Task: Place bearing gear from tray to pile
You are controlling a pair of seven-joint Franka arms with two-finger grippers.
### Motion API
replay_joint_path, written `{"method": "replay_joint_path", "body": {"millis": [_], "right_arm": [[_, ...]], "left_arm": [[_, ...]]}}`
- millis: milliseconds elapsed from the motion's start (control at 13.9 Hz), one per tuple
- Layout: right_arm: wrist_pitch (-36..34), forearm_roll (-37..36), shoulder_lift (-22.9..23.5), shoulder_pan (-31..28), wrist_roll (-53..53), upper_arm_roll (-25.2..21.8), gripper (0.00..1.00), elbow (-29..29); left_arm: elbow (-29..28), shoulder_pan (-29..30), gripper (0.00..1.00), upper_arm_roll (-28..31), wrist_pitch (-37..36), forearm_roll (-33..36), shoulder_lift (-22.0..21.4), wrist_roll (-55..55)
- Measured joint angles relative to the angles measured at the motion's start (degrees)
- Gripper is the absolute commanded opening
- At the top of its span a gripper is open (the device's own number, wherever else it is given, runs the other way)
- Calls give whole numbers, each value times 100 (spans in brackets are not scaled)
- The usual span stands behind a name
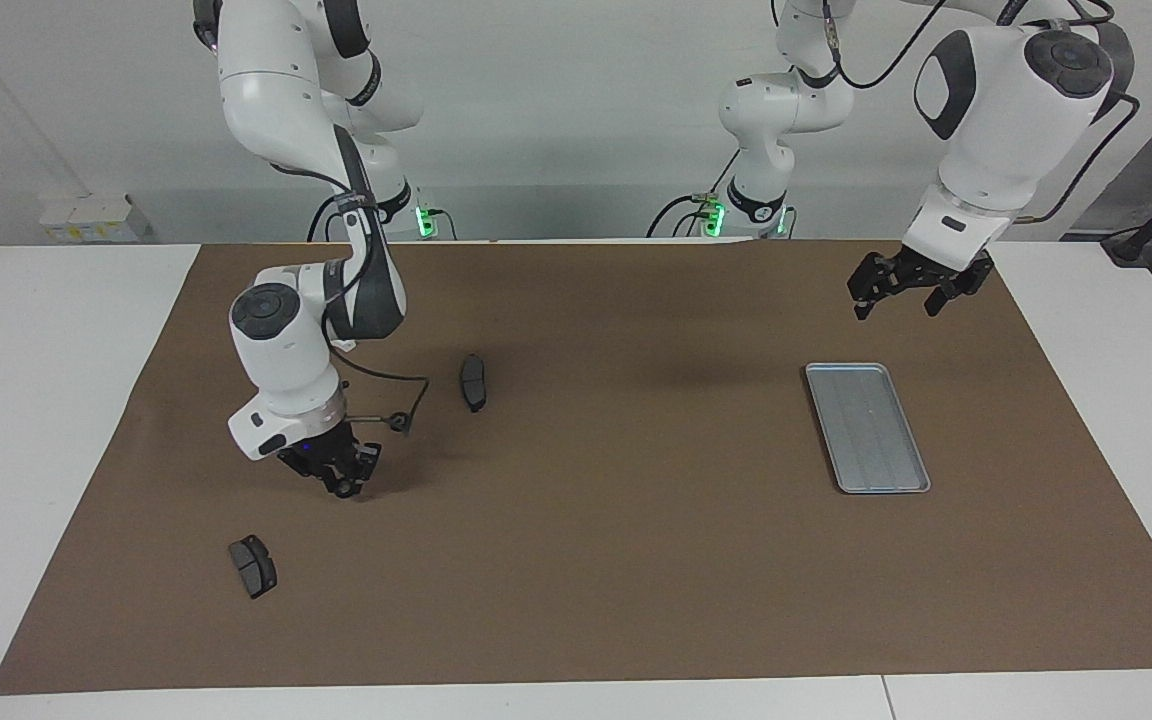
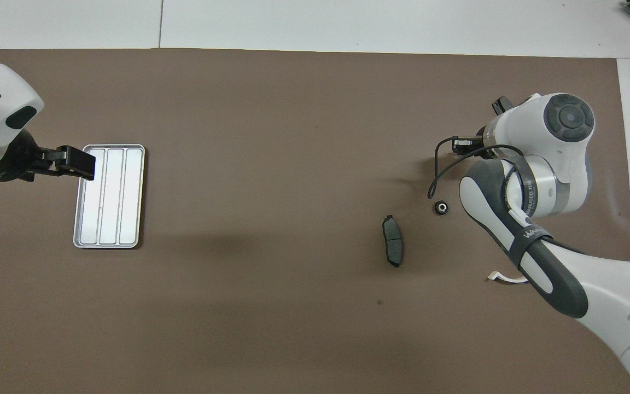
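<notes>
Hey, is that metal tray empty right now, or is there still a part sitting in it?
Empty. The tray shows only its bare ridged floor in both views. The left gripper hangs over its end farther from the robots.

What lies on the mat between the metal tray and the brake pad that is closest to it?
Nothing: the brown mat between the tray and that brake pad is bare, as both views show.
</notes>
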Motion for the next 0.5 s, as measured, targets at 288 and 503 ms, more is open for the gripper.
{"method": "replay_joint_path", "body": {"millis": [288,503], "right_arm": [[11,2,-78,-3,0,14,100,82],[-262,3,-433,-3,0,15,100,118]], "left_arm": [[0,0,100,0,1,0,0,1],[0,0,100,0,1,0,0,1]]}}
